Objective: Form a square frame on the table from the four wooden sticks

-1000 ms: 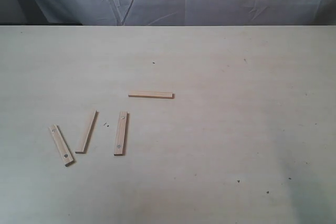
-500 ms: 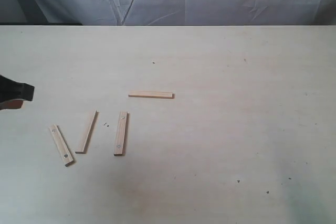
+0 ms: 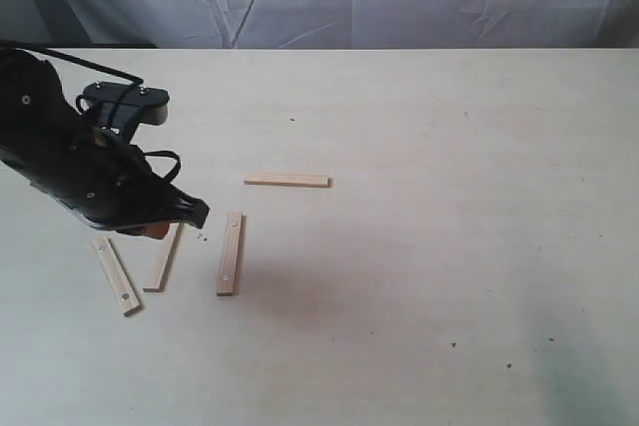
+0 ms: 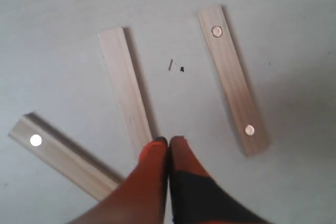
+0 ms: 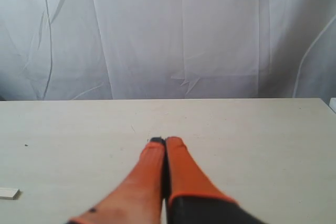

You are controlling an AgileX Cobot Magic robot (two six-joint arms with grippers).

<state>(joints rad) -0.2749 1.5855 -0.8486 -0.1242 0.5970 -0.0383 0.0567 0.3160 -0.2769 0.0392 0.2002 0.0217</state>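
Pale wood strips, four in all, are seen lying loose on the tabletop (image 3: 449, 197), and no square frame has been begun. The two-screw stick (image 3: 230, 253) is taken as the landmark. In the exterior view a plain stick (image 4: 126, 85) lies just left of it and another screwed stick (image 3: 117, 275) further left. The fourth stick (image 3: 287, 181) lies crosswise just beyond its far end.

Within the last second the left gripper (image 4: 168, 142) has been brought in from the left edge of the exterior view. It is now held over one end of the plain stick, just beside the landmark, with its fingers pressed together and nothing held. A first pick-up is judged to be near, though the jaws would have to be opened first.

The right gripper (image 5: 166, 141) is likewise closed and empty, and it is not seen in the exterior view.
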